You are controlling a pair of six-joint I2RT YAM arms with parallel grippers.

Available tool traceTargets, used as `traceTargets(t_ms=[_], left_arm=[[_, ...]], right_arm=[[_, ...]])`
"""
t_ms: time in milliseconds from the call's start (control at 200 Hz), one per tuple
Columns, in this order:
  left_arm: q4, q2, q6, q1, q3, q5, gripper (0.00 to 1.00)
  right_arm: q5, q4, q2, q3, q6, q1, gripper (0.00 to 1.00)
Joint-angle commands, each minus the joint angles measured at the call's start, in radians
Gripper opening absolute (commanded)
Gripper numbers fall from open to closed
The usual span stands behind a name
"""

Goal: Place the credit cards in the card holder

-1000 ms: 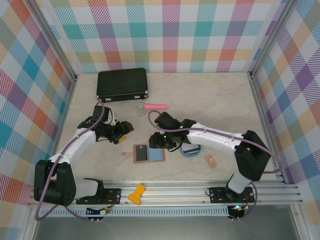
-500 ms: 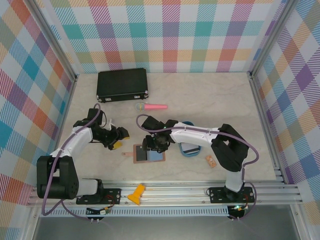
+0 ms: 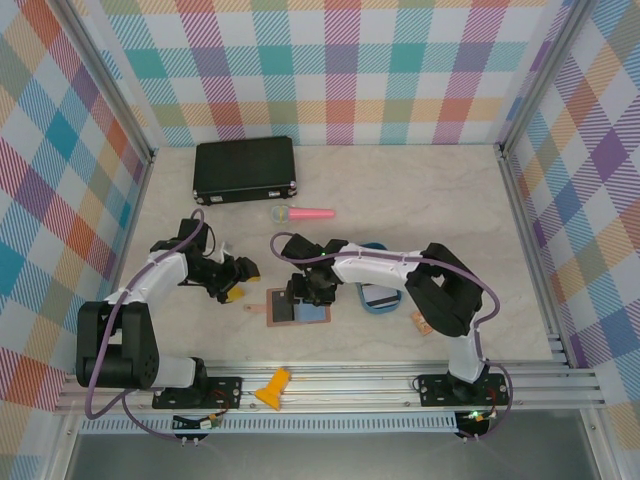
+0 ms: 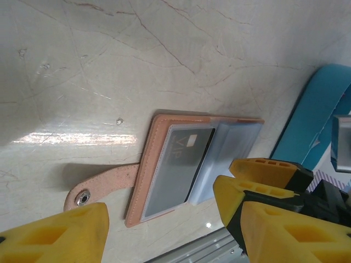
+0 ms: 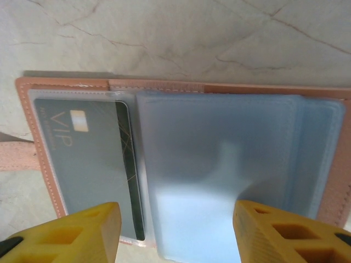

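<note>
The card holder [image 3: 297, 306] lies open on the table, pinkish leather with clear grey-blue sleeves [image 5: 219, 159]. A dark credit card marked VIP [image 5: 82, 159] sits inside its left sleeve [image 4: 178, 164]. My right gripper [image 5: 178, 233] hovers open right over the holder's near edge [image 3: 308, 292], with nothing between its fingers. My left gripper [image 4: 164, 235] is open and empty, low over the table just left of the holder [image 3: 237, 276]. More credit cards [image 3: 381, 295] rest in the blue tray [image 3: 372, 308] to the right of the holder.
A black case [image 3: 245, 168] stands at the back left. A pink and green stick-shaped item [image 3: 303, 213] lies behind the holder. A small orange tag [image 3: 421, 321] is right of the tray, and a yellow piece [image 3: 272, 388] sits on the front rail.
My right gripper has moved lower above the holder, its jaws a little wider. The left gripper has slid slightly nearer and lower.
</note>
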Motion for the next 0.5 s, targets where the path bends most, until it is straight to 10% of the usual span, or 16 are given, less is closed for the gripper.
traceTargets(t_ms=[0,495], left_arm=[[-0.008,0.002,-0.01,-0.014,-0.018,-0.001,0.65],[0.112,0.027,-0.122,-0.074,-0.112,0.008,0.65]], right_arm=[[-0.044,0.008,0.017,0.022,0.003,-0.004,0.57],[-0.112,0.091,0.029,-0.009,0.011,-0.007,0.57]])
